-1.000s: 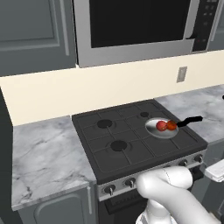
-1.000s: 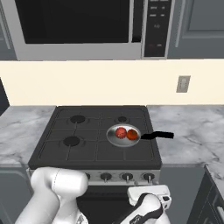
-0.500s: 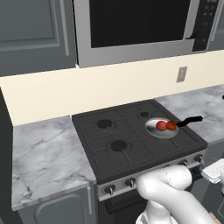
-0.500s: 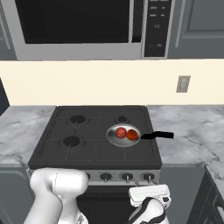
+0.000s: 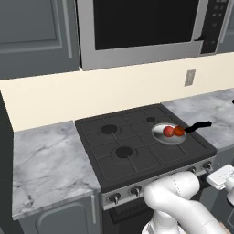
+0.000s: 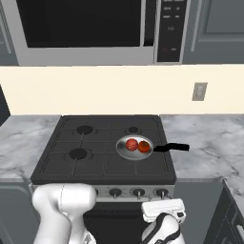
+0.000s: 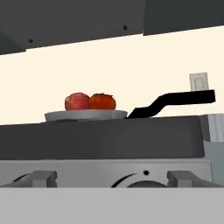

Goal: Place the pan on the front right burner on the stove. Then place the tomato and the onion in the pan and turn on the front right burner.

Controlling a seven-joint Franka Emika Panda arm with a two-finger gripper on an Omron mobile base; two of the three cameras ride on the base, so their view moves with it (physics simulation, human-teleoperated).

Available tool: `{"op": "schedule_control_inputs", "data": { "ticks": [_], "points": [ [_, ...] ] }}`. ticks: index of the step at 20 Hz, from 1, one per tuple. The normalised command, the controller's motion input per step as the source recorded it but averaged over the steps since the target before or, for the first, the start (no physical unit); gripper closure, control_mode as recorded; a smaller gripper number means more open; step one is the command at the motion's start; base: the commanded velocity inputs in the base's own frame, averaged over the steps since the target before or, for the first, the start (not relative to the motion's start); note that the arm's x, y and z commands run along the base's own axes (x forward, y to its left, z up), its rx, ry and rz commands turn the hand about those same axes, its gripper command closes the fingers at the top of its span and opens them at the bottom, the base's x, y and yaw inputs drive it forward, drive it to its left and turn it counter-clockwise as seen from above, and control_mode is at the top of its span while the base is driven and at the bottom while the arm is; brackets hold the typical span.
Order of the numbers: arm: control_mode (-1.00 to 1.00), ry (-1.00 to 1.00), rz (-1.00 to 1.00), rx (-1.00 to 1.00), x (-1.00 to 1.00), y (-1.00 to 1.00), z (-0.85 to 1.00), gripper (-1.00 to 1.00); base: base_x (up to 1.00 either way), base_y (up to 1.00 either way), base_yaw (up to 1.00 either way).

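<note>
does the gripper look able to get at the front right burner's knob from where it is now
Probably yes. The gripper hangs low in front of the stove, jaws open, level with the knobs on the front panel, and nothing stands between them.

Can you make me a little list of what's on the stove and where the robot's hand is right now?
stove: black four-burner gas cooktop with silver knob panel
pan: small round silver frying pan with black handle, sitting on the front right burner, handle pointing right
in the pan: red round tomato and reddish round onion, side by side and touching
robot hand: two-finger gripper, low in front of the stove's knob panel, facing a round silver knob
gripper: open, holding nothing
flame: none visible
</note>
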Motion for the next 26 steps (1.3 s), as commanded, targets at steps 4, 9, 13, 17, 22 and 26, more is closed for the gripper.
{"op": "schedule_control_inputs", "data": {
  "ticks": [4,9,13,17,22,26],
  "points": [
    [-1.00,0.00,0.00,0.00,0.18,-0.11,-0.22,-1.00,0.00,0.00,0.00],
    [-1.00,0.00,0.00,0.00,0.16,-0.11,-0.24,-1.00,0.00,0.00,0.00],
    [-1.00,0.00,0.00,0.00,0.19,-0.03,-0.23,-1.00,0.00,0.00,0.00],
    [-1.00,0.00,0.00,0.00,0.21,-0.01,-0.18,-1.00,0.00,0.00,0.00],
    [-1.00,-0.01,0.00,0.00,0.21,0.00,-0.15,-1.00,0.00,0.00,0.00],
    [-1.00,0.00,0.00,0.00,0.20,0.00,-0.13,1.00,0.00,0.00,0.00]
  ]
}}
